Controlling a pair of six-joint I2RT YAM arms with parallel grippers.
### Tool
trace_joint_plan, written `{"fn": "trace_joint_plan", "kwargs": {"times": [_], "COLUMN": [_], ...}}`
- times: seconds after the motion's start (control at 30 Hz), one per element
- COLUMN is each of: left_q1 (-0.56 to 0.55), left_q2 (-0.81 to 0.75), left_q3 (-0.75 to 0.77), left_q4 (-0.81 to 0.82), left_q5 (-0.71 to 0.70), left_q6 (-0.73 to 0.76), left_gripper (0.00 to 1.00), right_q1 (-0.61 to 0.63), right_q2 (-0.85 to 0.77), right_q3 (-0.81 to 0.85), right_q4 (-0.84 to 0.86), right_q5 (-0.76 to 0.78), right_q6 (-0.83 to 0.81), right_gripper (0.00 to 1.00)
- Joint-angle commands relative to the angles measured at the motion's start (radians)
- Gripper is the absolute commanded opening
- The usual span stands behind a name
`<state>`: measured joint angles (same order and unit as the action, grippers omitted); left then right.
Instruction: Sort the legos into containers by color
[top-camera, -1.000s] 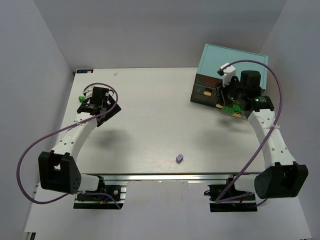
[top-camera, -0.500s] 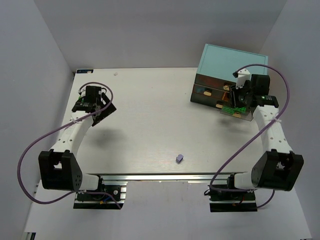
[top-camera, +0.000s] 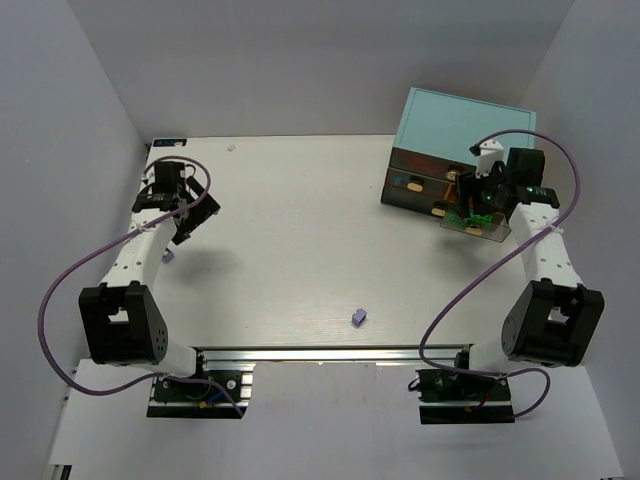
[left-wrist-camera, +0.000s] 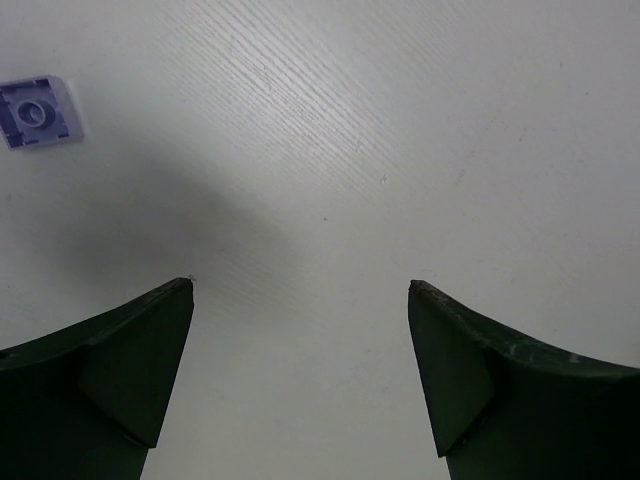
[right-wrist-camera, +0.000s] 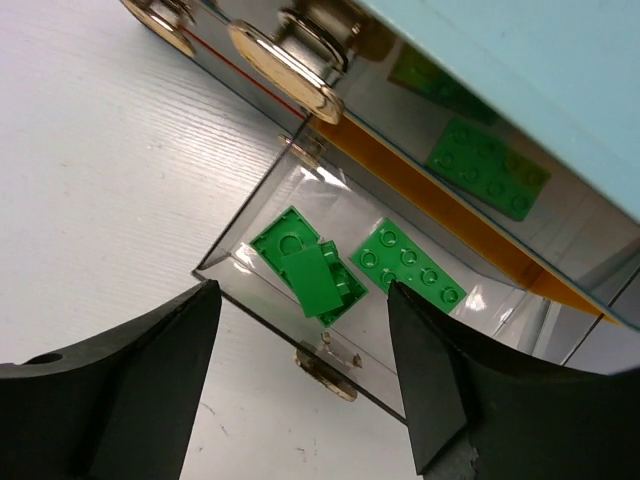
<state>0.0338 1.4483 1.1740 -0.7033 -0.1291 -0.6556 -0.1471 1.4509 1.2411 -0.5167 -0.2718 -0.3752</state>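
A teal cabinet of clear containers stands at the back right. Its lowest drawer is pulled out, with green legos lying inside, one loose on top of another and a flat plate beside them. My right gripper hovers open just above this drawer, nothing between its fingers. One lavender lego lies near the table's front edge. Another lavender lego lies by the left edge, seen at the upper left of the left wrist view. My left gripper is open over bare table near it.
Shut drawers with tan handles sit above the open one, and green plates show through a clear drawer front. A small white speck lies at the table's back edge. Grey walls close in on both sides.
My right gripper has opened over the pulled-out drawer, and a green lego now lies loose in it. The left arm has swung back toward the left edge.
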Motion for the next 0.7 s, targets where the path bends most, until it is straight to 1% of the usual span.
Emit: {"fn": "trace_joint_plan", "kwargs": {"times": [0.0, 0.03, 0.07, 0.1, 0.13, 0.17, 0.2, 0.23, 0.27, 0.3, 0.33, 0.37, 0.43, 0.47, 0.5, 0.6, 0.67], "left_q1": [0.044, 0.054, 0.070, 0.083, 0.106, 0.118, 0.127, 0.138, 0.147, 0.161, 0.161, 0.170, 0.182, 0.183, 0.192, 0.192, 0.192], "left_q2": [0.009, 0.024, 0.030, 0.038, 0.056, 0.066, 0.079, 0.108, 0.127, 0.144, 0.162, 0.194, 0.240, 0.295, 0.325, 0.426, 0.467], "left_q3": [0.071, 0.079, 0.093, 0.099, 0.107, 0.118, 0.133, 0.147, 0.162, 0.191, 0.203, 0.214, 0.254, 0.275, 0.295, 0.361, 0.412], "left_q4": [-0.012, -0.016, -0.024, -0.027, -0.028, -0.035, -0.032, -0.033, -0.047, -0.048, -0.050, -0.035, -0.021, -0.018, -0.018, 0.034, 0.057], "left_q5": [0.016, 0.010, 0.000, -0.006, -0.020, -0.026, -0.030, -0.038, -0.062, -0.075, -0.089, -0.113, -0.130, -0.150, -0.150, -0.144, -0.148], "left_q6": [-0.021, -0.029, -0.053, -0.065, -0.079, -0.108, -0.116, -0.130, -0.160, -0.173, -0.186, -0.202, -0.200, -0.200, -0.203, -0.193, -0.197], "left_gripper": [0.98, 0.98, 0.98, 0.97, 0.96, 0.95, 0.91, 0.88, 0.86, 0.83, 0.82, 0.82, 0.82, 0.83, 0.84, 0.85, 0.86], "right_q1": [-0.014, -0.017, -0.022, -0.023, -0.023, -0.022, -0.022, -0.020, -0.022, -0.017, -0.019, -0.019, -0.017, -0.017, -0.019, -0.020, -0.020], "right_q2": [-0.069, -0.101, -0.121, -0.144, -0.197, -0.227, -0.278, -0.299, -0.320, -0.342, -0.351, -0.359, -0.368, -0.371, -0.374, -0.377, -0.377], "right_q3": [0.043, 0.038, 0.029, -0.006, -0.029, -0.052, -0.102, -0.127, -0.146, -0.163, -0.189, -0.202, -0.224, -0.227, -0.230, -0.230, -0.226], "right_q4": [0.052, 0.063, 0.073, 0.087, 0.131, 0.148, 0.165, 0.199, 0.205, 0.208, 0.214, 0.218, 0.222, 0.224, 0.224, 0.215, 0.187], "right_q5": [-0.093, -0.122, -0.200, -0.246, -0.286, -0.393, -0.438, -0.479, -0.571, -0.607, -0.636, -0.688, -0.708, -0.719, -0.721, -0.733, -0.733], "right_q6": [-0.018, -0.018, -0.027, -0.037, -0.045, -0.071, -0.079, -0.082, -0.091, -0.106, -0.106, -0.103, -0.093, -0.091, -0.094, -0.119, -0.136], "right_gripper": [0.72, 0.70, 0.69, 0.67, 0.61, 0.57, 0.53, 0.45, 0.42, 0.40, 0.40, 0.41, 0.51, 0.55, 0.61, 0.66, 0.66]}}
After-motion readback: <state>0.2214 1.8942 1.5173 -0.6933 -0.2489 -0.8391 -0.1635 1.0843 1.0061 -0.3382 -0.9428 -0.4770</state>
